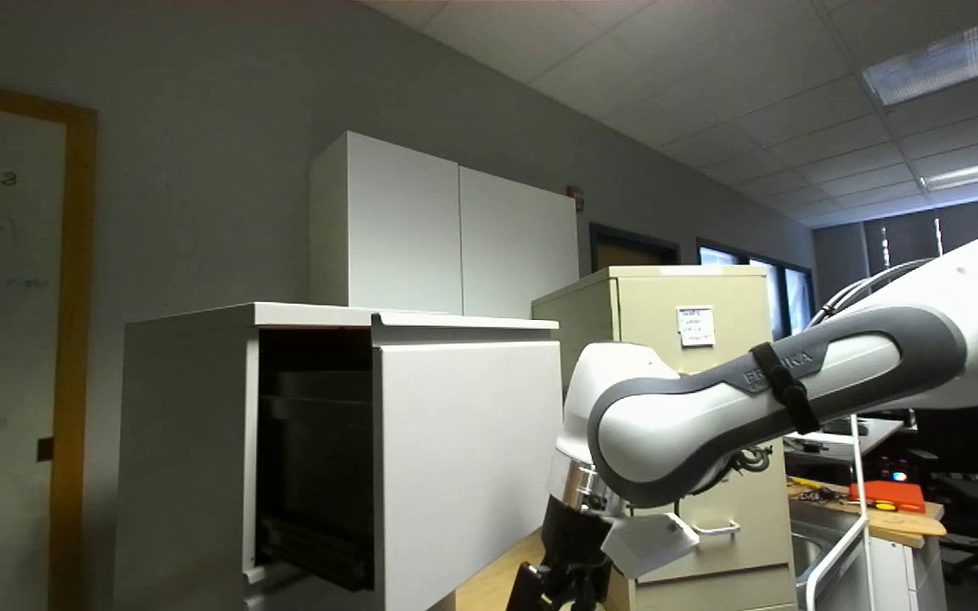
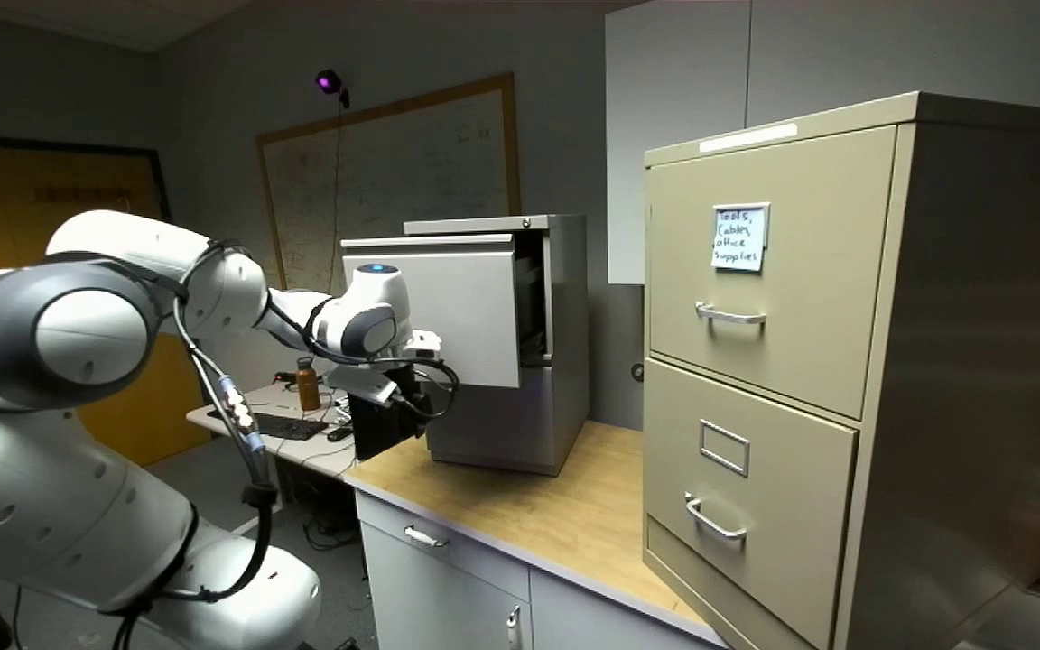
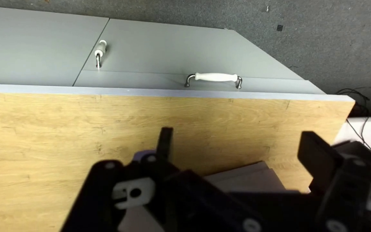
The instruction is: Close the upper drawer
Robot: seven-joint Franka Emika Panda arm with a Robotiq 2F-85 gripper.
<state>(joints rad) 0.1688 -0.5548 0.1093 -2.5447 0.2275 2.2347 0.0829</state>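
Your upper drawer (image 1: pixel 468 458) is sticking well out of the front of the light-grey two-drawer cabinet (image 2: pixel 571 361), with its dark side showing in both exterior views. Your gripper (image 3: pixel 238 140) hangs in front of that same cabinet, on the outer side of the drawer's flat face near its lower part, so the drawer sits between you and the cabinet body. Honestly can't tell if you're touching it or not. Jaws are wide apart, pointing down over the wood-grain countertop (image 3: pixel 60 129) that the cabinet stands on. The beige filing cabinet (image 2: pixel 809 262) is off to the cabinet's side, apart from it.
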